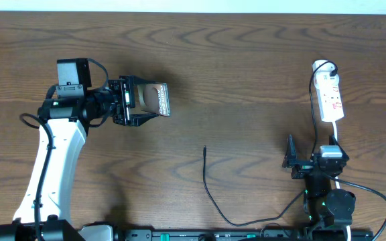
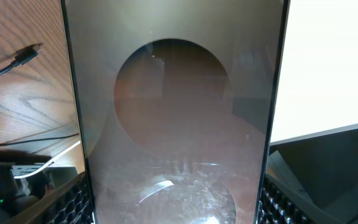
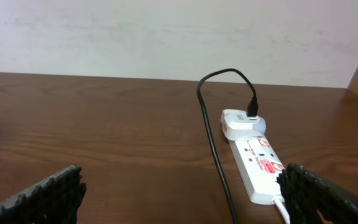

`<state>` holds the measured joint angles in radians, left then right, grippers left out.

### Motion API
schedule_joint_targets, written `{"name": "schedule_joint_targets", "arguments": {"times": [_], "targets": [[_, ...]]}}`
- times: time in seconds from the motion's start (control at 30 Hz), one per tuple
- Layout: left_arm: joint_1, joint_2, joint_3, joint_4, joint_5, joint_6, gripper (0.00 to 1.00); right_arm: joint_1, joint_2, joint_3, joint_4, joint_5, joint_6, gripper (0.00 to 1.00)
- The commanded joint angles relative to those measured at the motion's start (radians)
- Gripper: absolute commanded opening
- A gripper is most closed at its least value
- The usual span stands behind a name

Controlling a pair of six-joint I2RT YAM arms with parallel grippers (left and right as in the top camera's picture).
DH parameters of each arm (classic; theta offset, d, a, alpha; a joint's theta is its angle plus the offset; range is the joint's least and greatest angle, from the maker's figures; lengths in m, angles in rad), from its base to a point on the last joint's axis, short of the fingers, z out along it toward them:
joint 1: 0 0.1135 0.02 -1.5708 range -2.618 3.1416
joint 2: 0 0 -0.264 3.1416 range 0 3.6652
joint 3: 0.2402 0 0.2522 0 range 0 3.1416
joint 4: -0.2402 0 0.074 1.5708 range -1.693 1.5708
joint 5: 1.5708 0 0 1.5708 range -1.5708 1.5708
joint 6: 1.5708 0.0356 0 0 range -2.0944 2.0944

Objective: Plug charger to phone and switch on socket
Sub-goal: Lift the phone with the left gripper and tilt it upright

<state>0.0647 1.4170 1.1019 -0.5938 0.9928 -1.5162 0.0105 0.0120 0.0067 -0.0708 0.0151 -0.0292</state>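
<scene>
My left gripper is shut on the phone, a dark glossy slab held above the table at the left. In the left wrist view the phone fills the middle, clamped by both fingers along its long edges. The charger cable lies on the table in the centre, its plug tip pointing to the far side; the tip also shows in the left wrist view. The white socket lies at the far right. My right gripper stands open just short of the socket, holding nothing.
A white adapter sits in the socket's far end with the black cable looping out of it and running back along the table. The socket's white cord leads toward the right arm base. A pale wall borders the table's far edge.
</scene>
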Motion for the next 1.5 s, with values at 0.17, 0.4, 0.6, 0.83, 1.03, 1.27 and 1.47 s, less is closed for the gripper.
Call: {"name": "schedule_joint_targets", "arguments": {"times": [0.17, 0.4, 0.6, 0.83, 1.03, 1.27, 1.47], "targets": [[0.005, -0.026, 0.037, 0.008, 0.043, -0.005, 0.07, -0.005, -0.005, 0.0, -0.004, 0.001, 0.013, 0.99], [0.004, -0.026, 0.036, 0.008, 0.032, -0.005, 0.08, -0.005, -0.005, 0.0, -0.004, 0.001, 0.013, 0.99], [0.004, -0.026, 0.034, 0.004, -0.023, -0.004, 0.07, -0.005, -0.005, 0.0, -0.005, 0.001, 0.013, 0.99], [0.003, -0.026, 0.034, -0.085, -0.391, 0.085, 0.07, -0.005, -0.005, 0.0, -0.004, 0.001, 0.013, 0.99], [0.002, -0.026, 0.027, -0.24, -0.612, 0.087, 0.08, -0.005, -0.005, 0.0, -0.004, 0.001, 0.013, 0.99], [0.002, -0.026, 0.026, -0.338, -0.726, 0.086, 0.07, -0.005, -0.005, 0.0, -0.004, 0.001, 0.013, 0.99], [0.002, -0.026, 0.026, -0.348, -0.725, 0.086, 0.07, -0.005, -0.005, 0.0, -0.005, 0.001, 0.013, 0.99]]}}
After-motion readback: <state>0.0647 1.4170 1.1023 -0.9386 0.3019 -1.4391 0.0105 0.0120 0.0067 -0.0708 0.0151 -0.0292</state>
